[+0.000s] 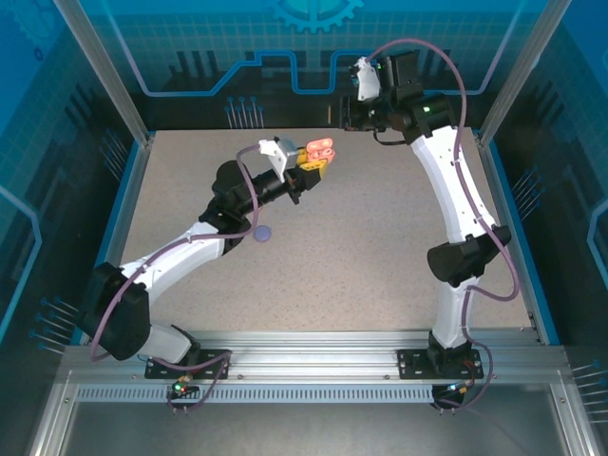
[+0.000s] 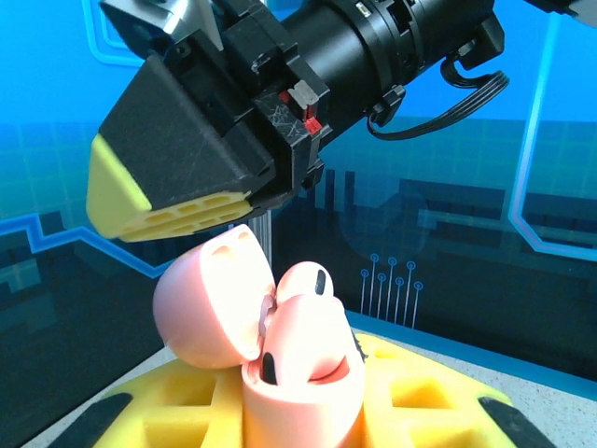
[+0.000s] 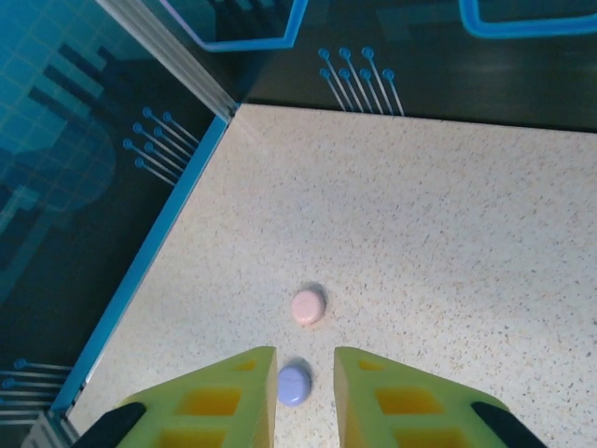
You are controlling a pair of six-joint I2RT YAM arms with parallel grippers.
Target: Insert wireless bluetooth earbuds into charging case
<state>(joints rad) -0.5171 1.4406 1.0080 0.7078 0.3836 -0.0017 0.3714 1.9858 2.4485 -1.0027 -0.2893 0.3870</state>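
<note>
Left gripper (image 2: pixel 298 415): we note its yellow honeycomb fingers (image 2: pixel 424 397) clamped on a peach-pink, pebble-shaped plastic charging case (image 2: pixel 303 397). The case stands upright between them.

The case's hinged lid (image 2: pixel 205 308) is flipped open. It leans out over the finger on the left of the wrist view.

The task's thing: a small peach-pink plastic earbud (image 2: pixel 303 283) stands in the open base, above the left fingers. Its rounded head, with a dark oval spot, is clear of the rim. We cannot tell whether it is fully seated.

We see a second dark oval lower down, at the front of the base. We cannot tell what it belongs to.

Right gripper (image 3: pixel 305 378): its yellow fingers stand apart with a narrow gap, and nothing is gripped between them.

From the left wrist we see one black right finger with a yellow tip (image 2: pixel 177 177). It hangs just above the open lid. We cannot tell whether they touch.

Through the gap between the right fingers we see a small round purple pebble (image 3: pixel 294 384) lying on the pale speckled table (image 3: pixel 448 233) beneath.

Just beyond the right fingertips lies a similar pale pink pebble (image 3: pixel 308 306). It sits near the purple one but apart from it.
</note>
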